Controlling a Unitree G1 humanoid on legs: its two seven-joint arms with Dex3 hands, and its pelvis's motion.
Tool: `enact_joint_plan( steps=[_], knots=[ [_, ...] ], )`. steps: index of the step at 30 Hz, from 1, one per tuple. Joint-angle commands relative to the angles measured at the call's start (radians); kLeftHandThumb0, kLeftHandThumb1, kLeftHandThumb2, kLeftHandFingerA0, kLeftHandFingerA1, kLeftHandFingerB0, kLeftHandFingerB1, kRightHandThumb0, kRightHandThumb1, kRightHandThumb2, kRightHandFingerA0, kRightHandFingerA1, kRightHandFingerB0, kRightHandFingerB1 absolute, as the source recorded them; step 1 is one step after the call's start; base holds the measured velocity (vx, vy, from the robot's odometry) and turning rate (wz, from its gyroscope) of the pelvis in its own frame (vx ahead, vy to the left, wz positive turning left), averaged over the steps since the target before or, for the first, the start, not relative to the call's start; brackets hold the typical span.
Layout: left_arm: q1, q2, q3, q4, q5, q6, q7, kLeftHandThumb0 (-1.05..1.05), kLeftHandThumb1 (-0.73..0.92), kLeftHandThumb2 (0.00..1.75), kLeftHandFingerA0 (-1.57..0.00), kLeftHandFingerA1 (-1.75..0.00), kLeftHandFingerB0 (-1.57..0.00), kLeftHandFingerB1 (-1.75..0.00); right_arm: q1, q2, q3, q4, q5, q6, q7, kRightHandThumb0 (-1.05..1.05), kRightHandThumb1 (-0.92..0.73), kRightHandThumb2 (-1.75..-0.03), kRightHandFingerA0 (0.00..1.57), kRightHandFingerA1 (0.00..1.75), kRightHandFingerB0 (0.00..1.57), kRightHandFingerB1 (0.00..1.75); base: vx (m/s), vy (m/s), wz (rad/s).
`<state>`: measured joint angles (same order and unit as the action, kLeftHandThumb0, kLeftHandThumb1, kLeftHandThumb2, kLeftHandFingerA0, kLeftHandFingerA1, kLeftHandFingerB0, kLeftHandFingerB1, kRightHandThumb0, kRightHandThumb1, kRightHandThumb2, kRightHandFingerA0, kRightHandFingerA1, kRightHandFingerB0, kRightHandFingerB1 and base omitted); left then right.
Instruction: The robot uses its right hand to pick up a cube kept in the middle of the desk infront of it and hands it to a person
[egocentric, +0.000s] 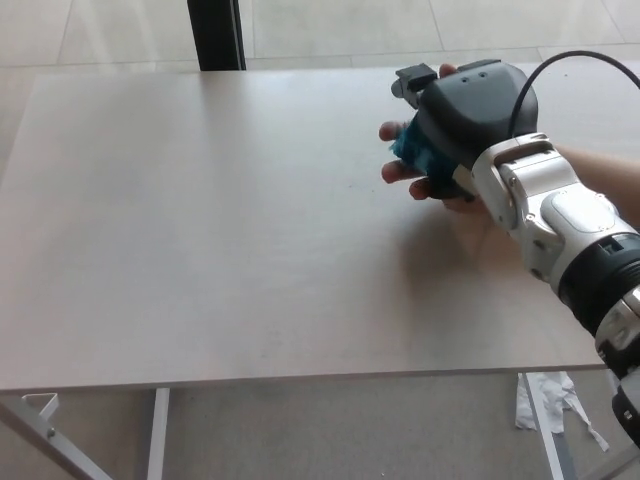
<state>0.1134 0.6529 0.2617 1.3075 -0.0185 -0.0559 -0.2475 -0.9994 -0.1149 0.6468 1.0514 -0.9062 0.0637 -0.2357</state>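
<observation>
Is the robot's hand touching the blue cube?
Touching. The head view shows the right hand wrapped over the blue cube, no gap between them, above the person's hand.

Right hand (462, 125) gripping blue cube (410, 148), person's hand (408, 172) beneath, desk (200, 230)

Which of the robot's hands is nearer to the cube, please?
Right. The right hand is closed around the cube, above a person's hand. The left hand is not in view.
</observation>
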Motion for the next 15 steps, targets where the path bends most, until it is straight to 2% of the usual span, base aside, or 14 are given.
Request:
enact_joint_plan(
  steps=[1, 2, 3, 4, 5, 6, 7, 9, 10, 11, 12, 13, 14, 15],
  knots=[
    [0.009, -0.006, 0.017, 0.005, -0.017, 0.004, 0.010, -0.92, 0.78, 0.90, -0.47, -0.58, -0.41, -0.45, -0.058, 0.010, 0.006, -0.043, 0.006, 0.136, 0.223, -0.96, -0.61, -1.04, 0.01, 0.32, 0.09, 0.21, 0.00, 0.000, 0.00],
    [0.013, -0.005, 0.018, 0.001, -0.018, -0.003, 0.005, -0.89, 0.92, 0.73, -0.50, -0.59, -0.46, -0.42, -0.062, 0.010, 0.004, -0.054, 0.010, 0.147, 0.255, -0.97, -0.59, -1.05, 0.00, 0.27, 0.10, 0.16, 0.00, 0.000, 0.00],
    [0.016, -0.004, 0.015, 0.001, -0.015, -0.004, 0.005, -0.90, 0.92, 0.75, -0.39, -0.55, -0.42, -0.40, -0.065, 0.010, 0.003, -0.064, 0.014, 0.152, 0.281, -0.98, -0.57, -1.05, 0.00, 0.26, 0.10, 0.14, 0.00, 0.000, 0.00],
    [0.017, -0.005, 0.013, 0.003, -0.013, -0.002, 0.007, -0.88, 0.92, 0.74, -0.40, -0.53, -0.40, -0.40, -0.076, 0.007, 0.006, -0.080, 0.015, 0.158, 0.333, -0.99, -0.52, -1.03, 0.00, 0.24, 0.01, 0.13, 0.00, 0.000, 0.00],
    [0.017, -0.006, 0.017, 0.003, -0.017, -0.002, 0.006, -0.88, 0.92, 0.74, -0.40, -0.53, -0.40, -0.40, -0.087, 0.004, 0.011, -0.090, 0.013, 0.163, 0.377, -0.99, -0.52, -1.03, 0.00, 0.24, 0.01, 0.13, 0.00, 0.000, 0.00],
    [0.016, -0.007, 0.009, 0.007, -0.007, -0.003, 0.018, -0.94, 0.81, 0.85, -0.41, -0.55, -0.40, -0.43, -0.095, -0.001, 0.015, -0.099, 0.012, 0.164, 0.414, -1.05, -0.65, -0.71, 0.00, 0.01, 0.00, 0.23, 0.00, 0.000, 0.00],
    [0.020, -0.007, 0.004, 0.007, -0.002, -0.017, 0.013, -0.88, 0.92, 0.75, -0.40, -0.52, -0.42, -0.39, -0.106, -0.005, 0.019, -0.110, 0.010, 0.172, 0.453, -1.05, -0.56, -1.06, 0.00, 0.18, 0.00, 0.09, 0.00, 0.000, 0.00],
    [0.021, -0.009, 0.012, 0.008, -0.011, -0.009, 0.010, -0.87, 0.92, 0.74, -0.44, -0.55, -0.42, -0.39, -0.107, -0.013, 0.028, -0.126, 0.003, 0.171, 0.478, -1.05, -0.56, -1.07, 0.00, 0.19, 0.00, 0.08, 0.00, 0.000, 0.00],
    [0.022, -0.011, 0.013, 0.008, -0.012, -0.008, 0.015, -0.89, 0.92, 0.73, -0.48, -0.56, -0.46, -0.40, -0.111, -0.016, 0.022, -0.139, 0.009, 0.177, 0.499, -1.05, -0.71, -0.65, 0.00, 0.00, 0.00, 0.08, 0.00, 0.000, 0.00],
    [0.028, -0.012, 0.013, 0.008, -0.012, -0.014, 0.013, -0.88, 0.92, 0.75, -0.45, -0.54, -0.44, -0.40, -0.114, -0.021, 0.018, -0.150, 0.017, 0.177, 0.524, -1.05, -0.72, -0.66, 0.00, 0.00, 0.00, 0.05, 0.00, 0.000, 0.00],
    [0.031, -0.011, 0.012, 0.006, -0.011, -0.015, 0.009, -0.84, 0.76, 1.15, -0.38, -0.59, -0.38, -0.51, -0.115, -0.026, 0.012, -0.162, 0.024, 0.176, 0.541, -1.05, -0.60, -0.87, 0.00, 0.00, 0.00, 0.00, 0.00, 0.000, 0.00],
    [0.032, -0.009, 0.009, 0.004, -0.010, -0.014, 0.005, -0.84, 0.76, 1.15, -0.38, -0.59, -0.38, -0.51, -0.115, -0.030, 0.005, -0.175, 0.032, 0.177, 0.556, -1.05, -0.60, -0.87, 0.00, 0.00, 0.00, 0.00, 0.00, 0.000, 0.00],
    [0.035, -0.010, 0.015, 0.004, -0.016, -0.011, 0.004, -0.86, 0.92, 0.75, -0.41, -0.52, -0.40, -0.39, -0.105, -0.050, -0.015, -0.221, 0.048, 0.175, 0.567, -1.05, -0.74, -0.71, 0.00, 0.00, 0.00, 0.12, 0.00, 0.000, 0.00],
    [0.035, -0.011, 0.015, 0.003, -0.016, -0.011, 0.005, -0.86, 0.92, 0.74, -0.42, -0.54, -0.41, -0.40, -0.101, -0.065, -0.033, -0.256, 0.061, 0.177, 0.580, -1.05, -0.62, -0.88, 0.00, 0.00, 0.00, 0.00, 0.00, 0.000, 0.00]
  ],
)
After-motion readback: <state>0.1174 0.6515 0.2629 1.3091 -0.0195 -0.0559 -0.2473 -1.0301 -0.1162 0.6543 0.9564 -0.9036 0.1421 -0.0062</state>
